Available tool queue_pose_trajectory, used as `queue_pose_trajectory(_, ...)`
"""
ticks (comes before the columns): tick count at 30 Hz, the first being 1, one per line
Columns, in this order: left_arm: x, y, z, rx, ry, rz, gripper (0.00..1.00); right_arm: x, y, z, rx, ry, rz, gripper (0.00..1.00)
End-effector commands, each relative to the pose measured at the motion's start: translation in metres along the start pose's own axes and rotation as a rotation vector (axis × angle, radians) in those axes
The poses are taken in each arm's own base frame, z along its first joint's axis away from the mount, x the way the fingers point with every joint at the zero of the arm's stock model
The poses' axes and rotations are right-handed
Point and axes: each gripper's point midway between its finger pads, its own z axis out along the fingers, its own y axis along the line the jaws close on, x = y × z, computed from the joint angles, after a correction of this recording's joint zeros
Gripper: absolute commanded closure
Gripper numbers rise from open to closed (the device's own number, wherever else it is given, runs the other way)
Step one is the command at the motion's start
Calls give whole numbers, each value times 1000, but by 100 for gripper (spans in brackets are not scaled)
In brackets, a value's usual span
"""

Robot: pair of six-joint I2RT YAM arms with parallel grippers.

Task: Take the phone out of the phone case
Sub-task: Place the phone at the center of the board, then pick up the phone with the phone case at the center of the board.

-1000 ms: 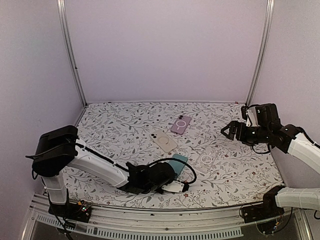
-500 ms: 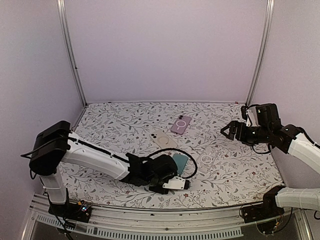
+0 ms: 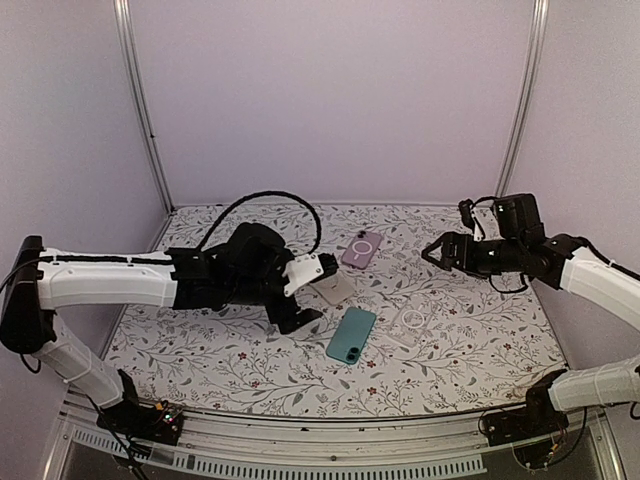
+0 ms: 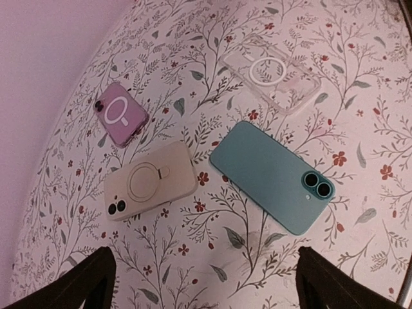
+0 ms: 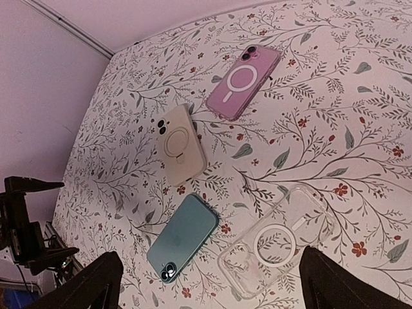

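Beige ring-backed cased phone [image 3: 336, 289] partly hidden behind left gripper [image 3: 305, 296] | wrist views cut fingertips off at lower corners | teal rectangular phone [image 3: 351, 335] bare, lenses up, on floral-print table [image 3: 470, 350], just beside clear empty case [image 3: 413, 325] | left gripper, right gripper [image 3: 432, 252]: fingers spread, empty

The left arm [image 3: 110, 280] stretches out long and nearly level from the left side toward the middle, and a black cable [image 3: 262, 196] loops up over its dark wrist [image 3: 250, 270] (a high arch, well above the joints). The left gripper [image 3: 314, 290] points right and slightly down, its jaws spread wide with nothing between them. The right arm [image 3: 600, 280] comes in from the right, elbow bent, forearm angled leftward. The right gripper [image 3: 434, 254] hangs raised, facing the middle, jaws just as wide and holding nothing.
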Motion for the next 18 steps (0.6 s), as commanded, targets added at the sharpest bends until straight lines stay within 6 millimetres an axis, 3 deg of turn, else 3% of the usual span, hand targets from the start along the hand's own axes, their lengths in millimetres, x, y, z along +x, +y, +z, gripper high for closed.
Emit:
queue_pose_trajectory(1, 22, 25, -11, -31, 26, -183, 1, -26, 36, 14, -65, -32, -117, 1)
queue_pose_trajectory(7, 52, 79, -23, -109, 66, -414, 1, -20, 61, 59, -66, 52, -227, 1)
queue_pose_trajectory(12, 91, 124, -31, -207, 106, -600, 1, -13, 84, 98, -25, 121, -322, 1)
queue_pose_trajectory(14, 104, 141, -36, -272, 120, -637, 1, -2, 83, 122, 14, 172, -359, 1)
queue_pose_trajectory(18, 113, 162, -50, -390, 147, -662, 1, 14, 81, 158, 90, 257, -416, 1)
